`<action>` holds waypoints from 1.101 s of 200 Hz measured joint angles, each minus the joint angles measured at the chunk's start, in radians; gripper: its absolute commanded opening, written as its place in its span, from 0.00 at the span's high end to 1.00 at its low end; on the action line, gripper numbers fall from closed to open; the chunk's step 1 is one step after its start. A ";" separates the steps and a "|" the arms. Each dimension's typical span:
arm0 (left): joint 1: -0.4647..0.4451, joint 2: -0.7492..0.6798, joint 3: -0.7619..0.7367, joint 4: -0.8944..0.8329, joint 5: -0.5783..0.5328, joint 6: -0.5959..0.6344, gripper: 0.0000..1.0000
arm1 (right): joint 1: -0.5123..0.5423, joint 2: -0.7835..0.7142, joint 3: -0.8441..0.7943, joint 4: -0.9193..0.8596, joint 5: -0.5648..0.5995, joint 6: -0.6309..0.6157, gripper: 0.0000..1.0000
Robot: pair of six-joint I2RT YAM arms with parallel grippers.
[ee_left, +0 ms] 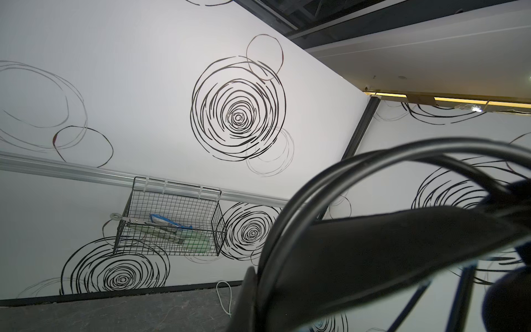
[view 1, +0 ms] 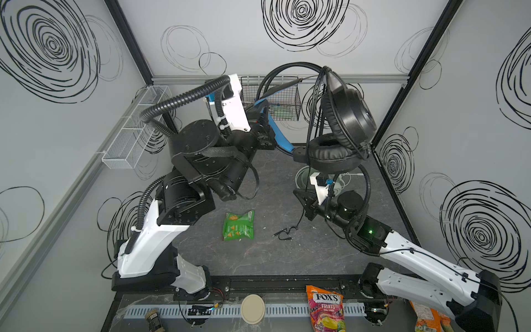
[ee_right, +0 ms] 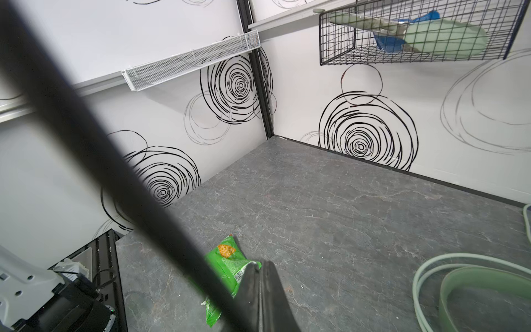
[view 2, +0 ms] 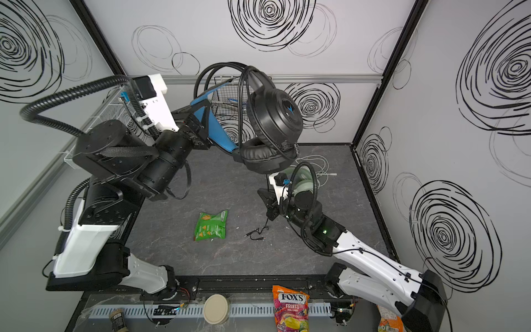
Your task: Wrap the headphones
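The black headphones (view 1: 344, 123) hang in the air at the back of the cell, seen in both top views. My left gripper (view 1: 265, 138) is shut on their blue-lined headband (view 2: 218, 129); in the left wrist view the headband (ee_left: 373, 250) fills the space at the jaws. Their black cable (view 1: 309, 161) loops over the ear cups and drops to my right gripper (view 1: 303, 201), which is shut on it. The cable's plug end (view 1: 284, 232) lies on the table. The mint green headphones (view 2: 301, 178) rest on the table behind the right arm, with their whitish cable (view 2: 319, 163).
A green snack bag (view 1: 238, 225) lies mid-table. A black wire basket (view 1: 275, 97) hangs on the back wall, and a white mesh tray (view 1: 135, 129) on the left wall. A FOX'S candy bag (view 1: 324, 307) and a round lid (view 1: 253, 309) sit at the front edge.
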 measured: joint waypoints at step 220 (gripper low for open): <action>0.444 0.064 -0.203 0.065 0.124 -0.224 1.00 | 0.451 -0.111 0.094 -0.467 0.322 0.006 1.00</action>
